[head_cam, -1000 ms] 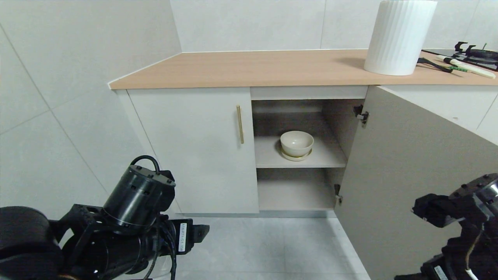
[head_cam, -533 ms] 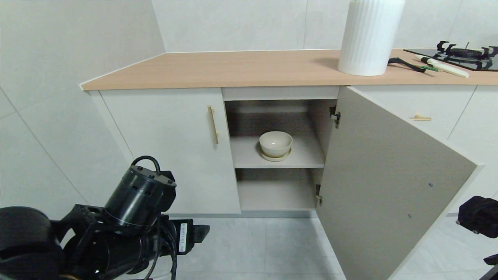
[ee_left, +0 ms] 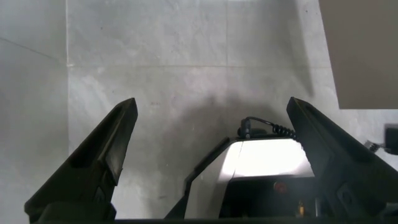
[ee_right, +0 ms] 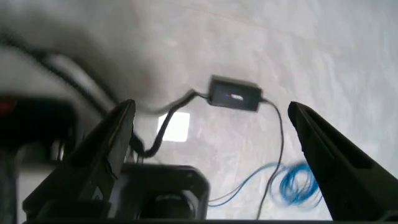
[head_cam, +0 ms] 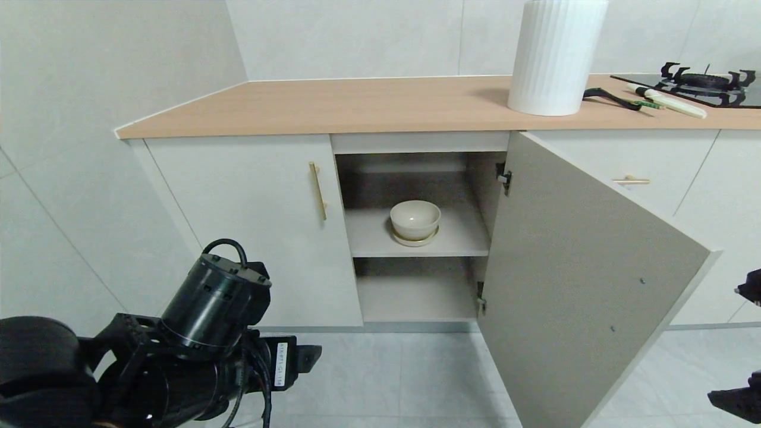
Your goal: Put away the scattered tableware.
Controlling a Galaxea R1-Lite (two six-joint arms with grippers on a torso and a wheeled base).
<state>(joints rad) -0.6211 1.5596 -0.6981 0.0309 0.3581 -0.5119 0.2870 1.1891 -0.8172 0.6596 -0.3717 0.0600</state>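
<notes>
One bowl [head_cam: 415, 218] sits on one plate [head_cam: 416, 241] on the upper shelf [head_cam: 370, 239] of the open cabinet [head_cam: 416, 142] at frame centre, while the left claw [ee_left: 211, 109] and right claw [ee_right: 210, 112] both have their fingers spread apart.

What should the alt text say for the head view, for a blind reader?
An open cabinet holds a bowl on a plate on its upper shelf, its right door wide open. A tall white canister stands on the counter above.
</notes>
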